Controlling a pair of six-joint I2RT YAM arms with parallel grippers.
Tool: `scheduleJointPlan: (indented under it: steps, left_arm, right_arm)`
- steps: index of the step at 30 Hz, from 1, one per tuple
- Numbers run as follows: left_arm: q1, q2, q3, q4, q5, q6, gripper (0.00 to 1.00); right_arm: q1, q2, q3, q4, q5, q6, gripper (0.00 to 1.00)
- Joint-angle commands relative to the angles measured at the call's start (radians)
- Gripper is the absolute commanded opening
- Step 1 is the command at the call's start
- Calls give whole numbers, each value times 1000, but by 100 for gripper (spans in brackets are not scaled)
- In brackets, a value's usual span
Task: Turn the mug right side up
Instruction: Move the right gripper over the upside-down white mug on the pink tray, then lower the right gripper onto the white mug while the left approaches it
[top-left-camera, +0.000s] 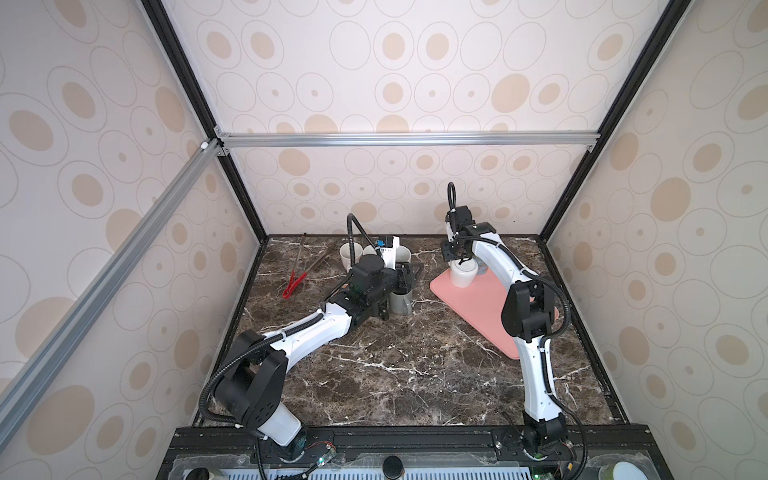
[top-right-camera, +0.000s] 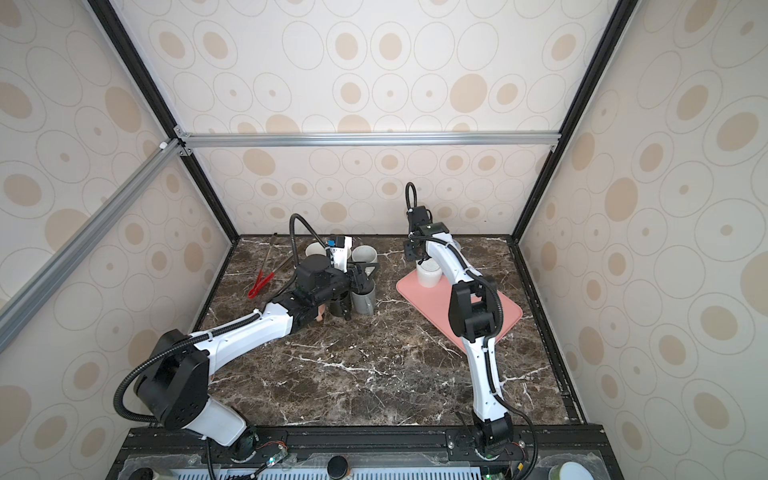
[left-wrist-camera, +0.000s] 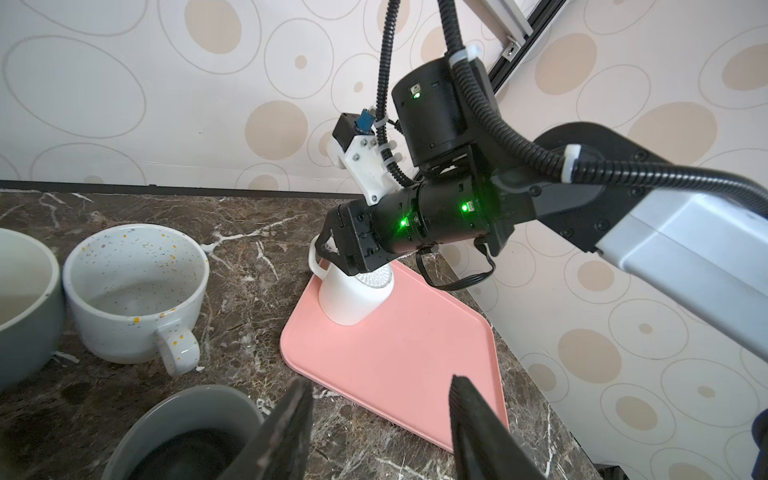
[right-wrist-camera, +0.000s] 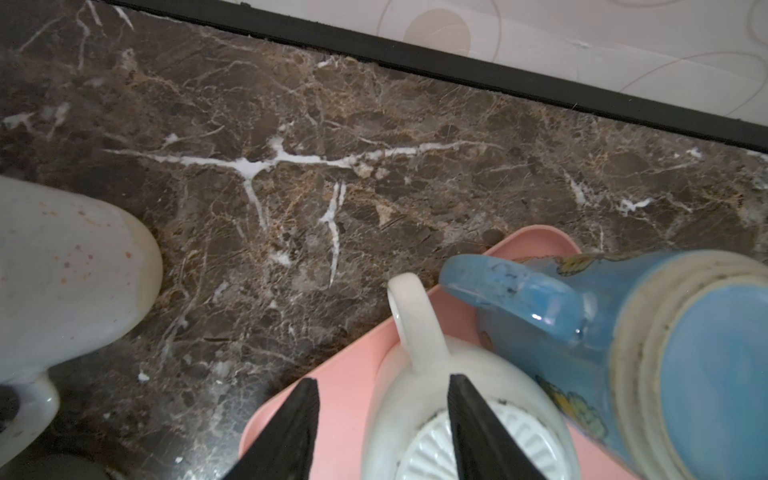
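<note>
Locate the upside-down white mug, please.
The white mug stands right of centre in both top views, on the pink tray beside the blue mug.

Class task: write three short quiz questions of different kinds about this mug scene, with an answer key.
1. True or false: the white mug on the pink tray stands base up.
2. Which claw hangs over that mug? A left, B right.
3. Fill in: the red tongs lie on the ____.
Key: 1 true; 2 B, the right claw; 3 table.
</note>
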Motion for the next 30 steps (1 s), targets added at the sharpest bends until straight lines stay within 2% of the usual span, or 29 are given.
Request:
scheduleJointPlan:
  steps: [1,8,16,22,30]
  left_arm:
    - [-7,28,59,31,31,22,53]
    - [-7,65,58,35,47,16,53]
    - [-7,97,73,50,66,-1,54]
    - [-9,109,73,48,76,-9,53]
    - [-10,110,87,36,75,-3,52]
  right_arm:
    - [2,42,53,-44,65,-44,54]
    - [0,103,124,-53,119,-96,54]
    - [0,101,87,-77,44,-77,51]
    - [0,0,-84,-25,16,-62,39]
    - [4,-193,-385,81,-47,-27,38]
